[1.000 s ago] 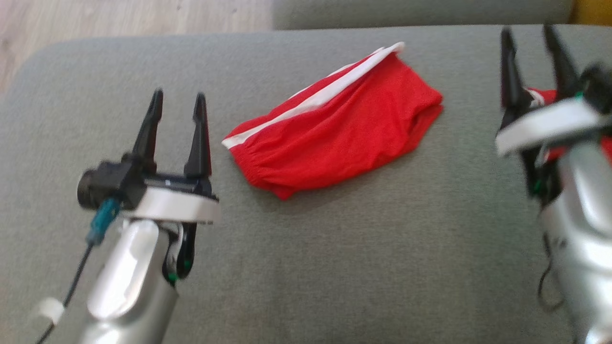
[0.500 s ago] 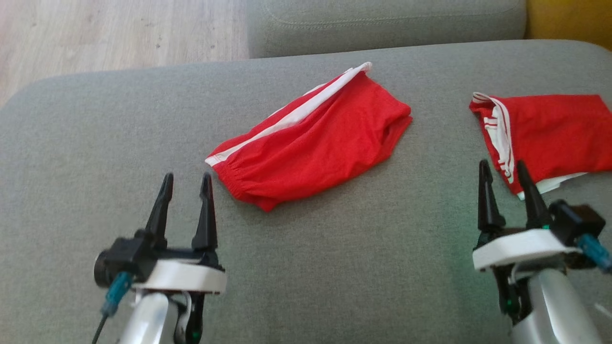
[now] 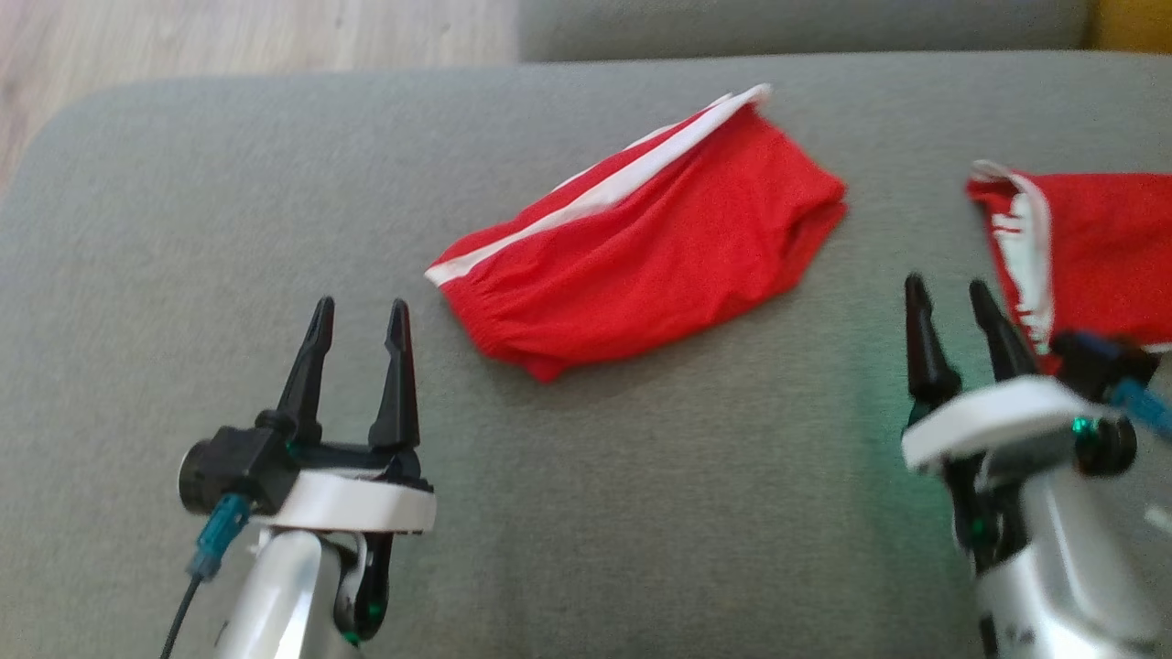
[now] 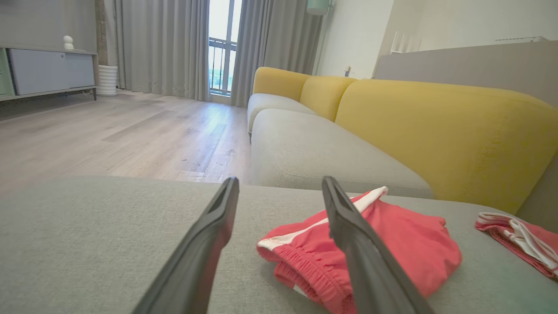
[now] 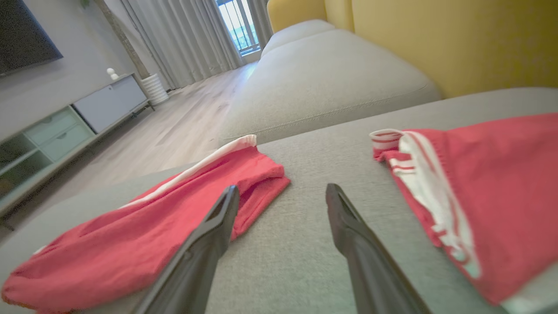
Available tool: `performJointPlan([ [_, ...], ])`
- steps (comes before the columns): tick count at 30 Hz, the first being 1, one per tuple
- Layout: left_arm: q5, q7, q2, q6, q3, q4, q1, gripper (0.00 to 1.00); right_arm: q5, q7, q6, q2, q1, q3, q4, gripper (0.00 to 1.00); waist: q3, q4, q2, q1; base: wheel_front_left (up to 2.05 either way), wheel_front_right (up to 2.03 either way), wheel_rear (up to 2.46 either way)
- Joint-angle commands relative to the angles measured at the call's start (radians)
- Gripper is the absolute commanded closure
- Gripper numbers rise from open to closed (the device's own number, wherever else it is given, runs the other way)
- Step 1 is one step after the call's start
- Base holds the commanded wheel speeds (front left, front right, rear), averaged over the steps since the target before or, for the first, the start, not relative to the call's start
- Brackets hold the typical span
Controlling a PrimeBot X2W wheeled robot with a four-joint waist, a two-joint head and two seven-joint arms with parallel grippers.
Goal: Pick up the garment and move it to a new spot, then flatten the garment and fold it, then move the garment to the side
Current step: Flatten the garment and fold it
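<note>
1. Shorts, red with a white side stripe, lie in a loosely folded heap near the middle of the grey seat cushion. They sit nearer its far edge than its near one, and nothing touches them.
2. Left gripper sits over the near-left part of the cushion. Its two dark fingers are spread wide with nothing between them, and the gathered waistband of the shorts lies just ahead and to its right.
3. Right gripper stands near the cushion's right edge, likewise spread wide and empty. It is between the shorts and a second red garment with white striped trim, which lies flat at that edge.
4. Fabric this thin should be light, limp and a little slick. Lifted by one point it will likely sag and fall open, and the layers may slide apart.
5. Best holds look to be the elastic waistband, which is thicker and easier to pinch, and the opposite end of the shorts. One gripper at each end, pinching through all the layers, should keep the heap together for the move.
6. Cushion padding is probably soft, so the fingers can likely press into it to get under an edge. The risk is catching only the top layer.
</note>
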Motion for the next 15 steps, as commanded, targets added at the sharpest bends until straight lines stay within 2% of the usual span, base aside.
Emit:
performJointPlan([
  [1, 0.008, -0.005, 0.002, -0.004, 0.029, -0.024, -0.052, 0.0, 0.055, 0.037, -0.001, 0.001, -0.092, 0.007, 0.0, 0.0, 0.051, 0.048, -0.0001, 0.0, 0.0, 0.0, 0.0],
  [6, 0.003, -0.005, 0.0, -0.013, 0.006, -0.009, -0.08, 0.0, 0.179, 0.124, -0.001, 0.001, -0.223, -0.058, 0.148, 0.0, 0.106, 0.11, -0.0001, 0.0, 0.0, 0.0, 0.0],
  [8, -0.001, -0.005, 0.0, -0.014, -0.002, -0.007, -0.086, 0.0, 0.191, 0.139, -0.001, 0.001, -0.251, -0.075, 0.188, 0.0, 0.116, 0.122, -0.0001, 0.0, 0.0, 0.0, 0.0],
  [15, 0.004, -0.005, 0.0, 0.0, -0.043, 0.012, -0.115, 0.0, 0.336, 0.227, -0.001, 0.001, -0.44, -0.173, 0.474, 0.0, 0.165, 0.197, -0.0001, 0.0, 0.0, 0.0, 0.0],
])
